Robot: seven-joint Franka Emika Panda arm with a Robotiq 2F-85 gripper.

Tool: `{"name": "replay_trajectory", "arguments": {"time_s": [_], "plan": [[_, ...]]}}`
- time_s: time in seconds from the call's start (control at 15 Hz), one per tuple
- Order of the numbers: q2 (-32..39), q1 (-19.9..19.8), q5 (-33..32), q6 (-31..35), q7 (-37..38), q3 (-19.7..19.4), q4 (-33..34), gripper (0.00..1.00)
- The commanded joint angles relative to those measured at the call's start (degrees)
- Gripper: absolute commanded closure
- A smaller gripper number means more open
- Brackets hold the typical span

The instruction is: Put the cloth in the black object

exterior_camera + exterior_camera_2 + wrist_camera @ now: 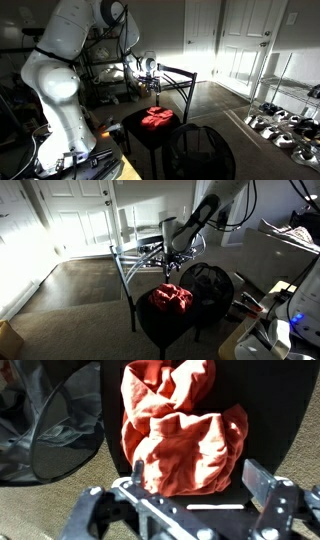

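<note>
Dim room; crumpled red cloth [185, 435] centred on small black chair [285, 410], ungrasped; gripper [200, 485] spread wide, empty; transfer to black mesh hamper [60, 430] outstanding.

In the wrist view the red cloth [180, 430] runs off the frame at 12 o'clock, while the black mesh hamper [50, 425] is cropped at 9 o'clock. The gripper [200, 475] (its body cut away at 6 o'clock) is too small and shadowed in both exterior views to read its jaws.
</note>
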Motion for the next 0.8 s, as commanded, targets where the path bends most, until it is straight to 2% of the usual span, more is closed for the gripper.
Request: {"name": "replay_trajectory", "arguments": {"time_s": [0.0,0.2,0.73], "plan": [[5.08,-1.89,2.19,6.01,-6.65,0.39,-0.1,0.0],[9.69,-3.85,3.8,8.51,-10.89,1.19,2.46,0.0],[18.14,-6.3,3.89,2.68,-19.37,1.21,13.77,0.0]]}}
